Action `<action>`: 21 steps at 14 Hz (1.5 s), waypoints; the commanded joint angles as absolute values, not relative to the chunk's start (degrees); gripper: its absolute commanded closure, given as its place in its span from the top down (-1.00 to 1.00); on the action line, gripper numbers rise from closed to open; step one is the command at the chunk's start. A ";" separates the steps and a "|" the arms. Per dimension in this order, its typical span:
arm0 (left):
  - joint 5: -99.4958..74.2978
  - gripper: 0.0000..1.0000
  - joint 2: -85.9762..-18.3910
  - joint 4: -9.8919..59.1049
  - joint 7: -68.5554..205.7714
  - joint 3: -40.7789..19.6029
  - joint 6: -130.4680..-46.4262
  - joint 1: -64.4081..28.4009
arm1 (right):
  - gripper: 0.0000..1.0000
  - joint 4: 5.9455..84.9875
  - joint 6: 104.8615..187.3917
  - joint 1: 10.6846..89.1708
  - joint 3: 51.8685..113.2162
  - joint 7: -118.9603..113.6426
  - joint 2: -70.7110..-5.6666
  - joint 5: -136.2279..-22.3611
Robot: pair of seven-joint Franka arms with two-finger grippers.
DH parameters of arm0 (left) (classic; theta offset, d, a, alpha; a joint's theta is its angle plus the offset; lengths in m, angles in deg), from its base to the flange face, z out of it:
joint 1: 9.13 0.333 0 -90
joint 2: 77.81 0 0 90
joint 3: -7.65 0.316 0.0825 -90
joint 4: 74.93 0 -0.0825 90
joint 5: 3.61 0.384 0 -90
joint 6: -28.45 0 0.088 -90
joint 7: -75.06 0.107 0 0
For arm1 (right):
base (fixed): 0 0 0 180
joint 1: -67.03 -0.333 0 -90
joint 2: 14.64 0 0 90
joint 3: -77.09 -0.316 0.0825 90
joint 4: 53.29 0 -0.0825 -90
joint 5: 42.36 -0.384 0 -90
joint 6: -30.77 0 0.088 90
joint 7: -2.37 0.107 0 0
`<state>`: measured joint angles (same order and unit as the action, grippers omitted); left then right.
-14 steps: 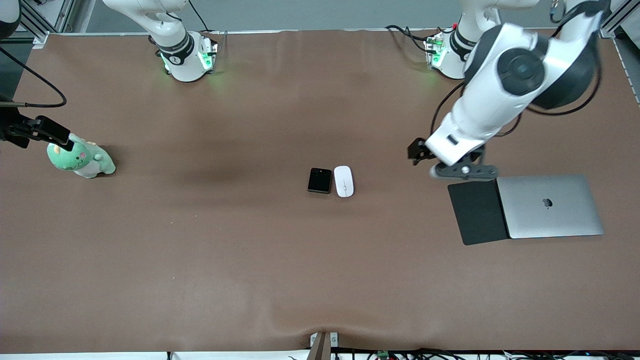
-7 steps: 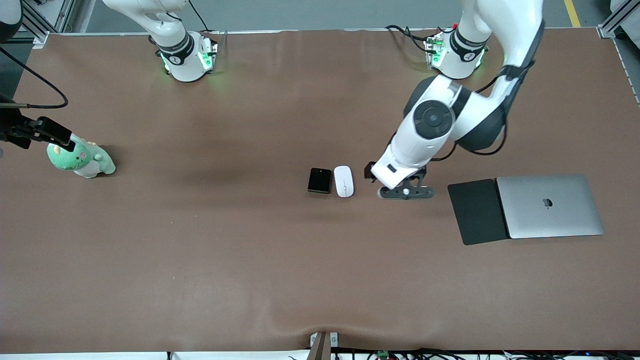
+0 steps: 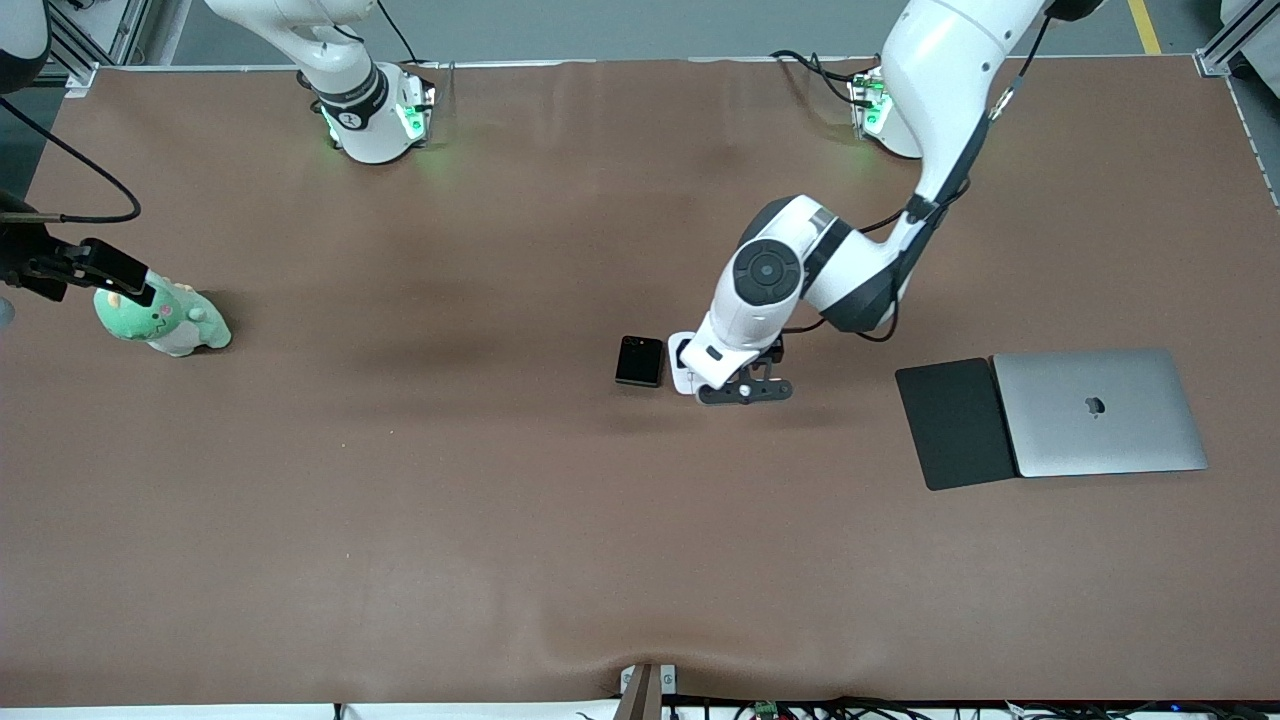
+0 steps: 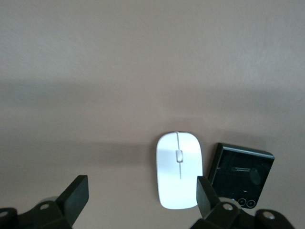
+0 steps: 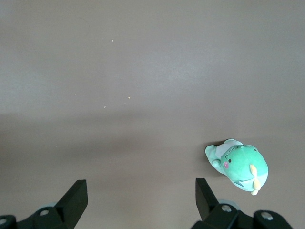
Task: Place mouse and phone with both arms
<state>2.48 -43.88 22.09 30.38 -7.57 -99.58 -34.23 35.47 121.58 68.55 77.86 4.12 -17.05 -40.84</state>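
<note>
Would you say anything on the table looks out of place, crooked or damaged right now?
Nothing looks damaged or spilled. The one odd item is a green plush toy at the right arm's end, unrelated to the desk things. The mouse and phone lie flat side by side, and the black pad is tucked beside the closed laptop.

Both pincers [image 4: 138,200] [image 5: 138,200] open, aloft.

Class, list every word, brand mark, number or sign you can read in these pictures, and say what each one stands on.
No words or numbers can be read.
Apple logo, a sign without letters: on the lid of the closed silver laptop.
Small marks on the band near the right arm's base: too small to read.
The mouse and the phone show no text.
</note>
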 commanded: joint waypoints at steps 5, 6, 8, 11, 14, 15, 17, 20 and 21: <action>7.91 1.00 -35.71 17.00 20.40 -6.94 -101.09 -38.22 | 1.00 34.95 121.12 67.29 77.80 4.48 -17.71 -39.46; 7.91 1.00 -35.53 17.00 20.13 -6.94 -102.14 -38.22 | 1.00 35.04 121.21 67.99 77.80 4.48 -17.80 -39.55; 7.91 1.00 -34.48 16.39 19.60 -6.94 -102.50 -38.48 | 1.00 35.04 121.30 68.08 77.80 4.57 -18.15 -39.64; 7.91 1.00 -33.51 16.04 18.99 -6.85 -102.59 -39.01 | 1.00 34.95 120.95 67.38 77.80 4.66 -18.15 -39.99; 7.91 1.00 -33.07 15.77 18.64 -6.85 -102.59 -39.19 | 1.00 34.95 120.95 65.89 77.71 4.66 -18.15 -40.60; 7.91 1.00 -32.98 15.86 18.63 -6.85 -102.59 -39.36 | 1.00 34.95 121.03 64.93 77.71 4.75 -18.15 -40.60; 7.91 1.00 -32.63 15.86 18.46 -6.76 -102.59 -39.45 | 1.00 34.95 120.95 62.55 77.71 4.83 -18.68 -40.60; 7.99 1.00 -32.54 15.86 18.19 -6.77 -102.59 -39.45 | 1.00 35.04 121.03 60.44 77.71 5.10 -20.00 -41.30; 7.99 1.00 -32.54 15.86 18.19 -6.85 -102.59 -39.45 | 1.00 35.21 120.95 59.04 77.71 7.71 -20.17 -42.70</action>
